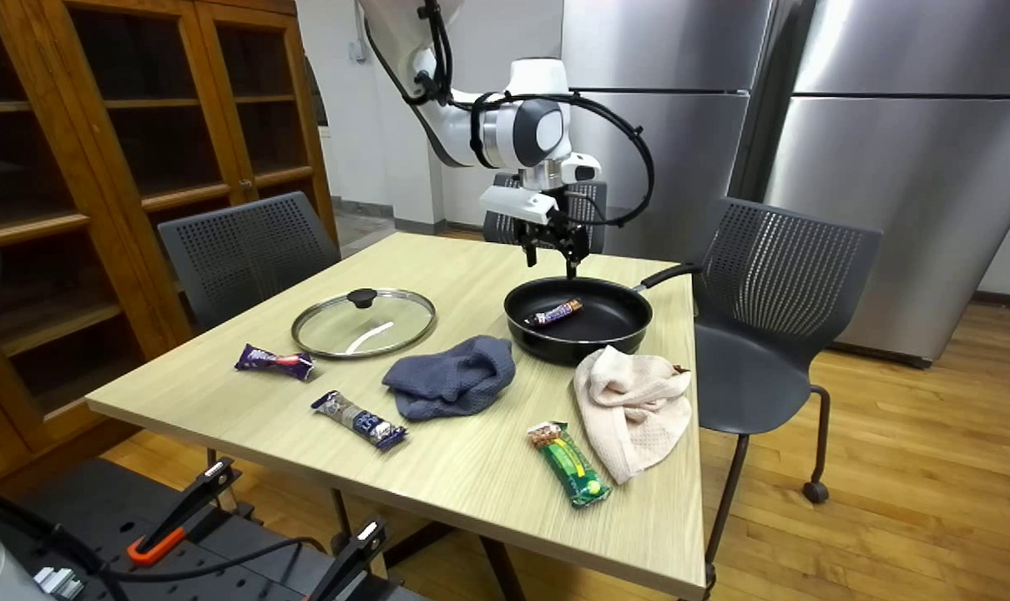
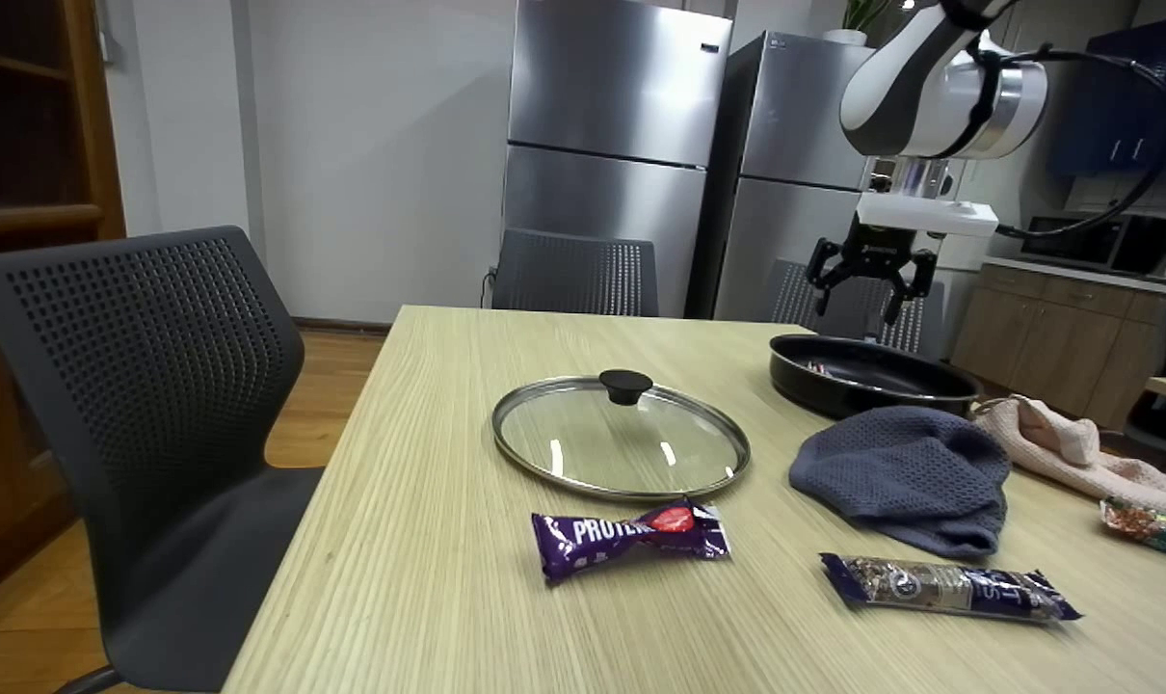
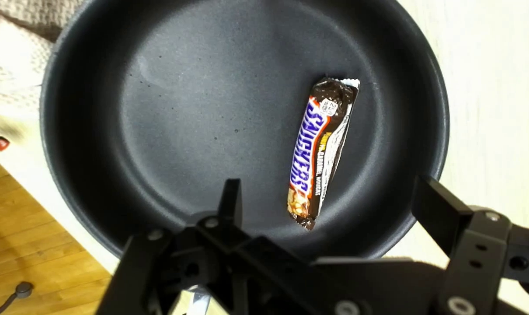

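My gripper [image 3: 328, 186] is open and empty, its two black fingers spread wide. It hangs above the black frying pan [image 3: 194, 109], near its handle side, in both exterior views [image 1: 552, 265] [image 2: 857, 310]. A Snickers bar [image 3: 314, 148] in a brown wrapper lies inside the pan. In the wrist view its lower end is between the directions of the fingertips, below them and not touched. The bar also shows in an exterior view [image 1: 555, 313]; in an exterior view only a small piece [image 2: 818, 367] shows over the pan rim [image 2: 785, 381]. The pan handle [image 1: 670, 275] points away toward a chair.
On the wooden table [image 1: 472, 451] lie a glass lid [image 1: 363, 324], a blue cloth [image 1: 453, 380], a pink cloth [image 1: 634, 409] touching or close to the pan, a purple bar [image 1: 274, 362], a dark blue bar [image 1: 359, 420] and a green bar [image 1: 568, 464]. Chairs [image 1: 780, 317] surround the table.
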You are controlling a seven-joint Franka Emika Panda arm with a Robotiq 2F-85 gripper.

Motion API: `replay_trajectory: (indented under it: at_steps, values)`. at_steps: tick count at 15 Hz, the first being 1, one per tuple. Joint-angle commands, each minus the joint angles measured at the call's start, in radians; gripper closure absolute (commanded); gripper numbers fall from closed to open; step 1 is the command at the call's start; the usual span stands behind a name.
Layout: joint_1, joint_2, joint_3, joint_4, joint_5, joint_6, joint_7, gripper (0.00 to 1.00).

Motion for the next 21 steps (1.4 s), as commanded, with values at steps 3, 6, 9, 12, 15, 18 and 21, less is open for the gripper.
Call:
replay_trajectory:
  at_steps: [3, 6, 9, 12, 15, 18, 21]
  values:
    - [0.003, -0.001, 0.003, -0.009, -0.01, -0.005, -0.017, 0.0]
    - [-0.008, -0.066, 0.017, -0.117, -0.027, 0.029, -0.095, 0.0]
    - [-0.019, -0.161, 0.02, -0.273, -0.037, 0.13, -0.174, 0.0]
    - [-0.042, -0.236, 0.033, -0.415, -0.047, 0.229, -0.262, 0.0]
    - [-0.098, -0.32, 0.074, -0.569, -0.038, 0.286, -0.409, 0.0]
    - [-0.166, -0.386, 0.103, -0.691, -0.037, 0.325, -0.55, 0.0]
    - [-0.246, -0.451, 0.128, -0.796, -0.041, 0.343, -0.722, 0.0]
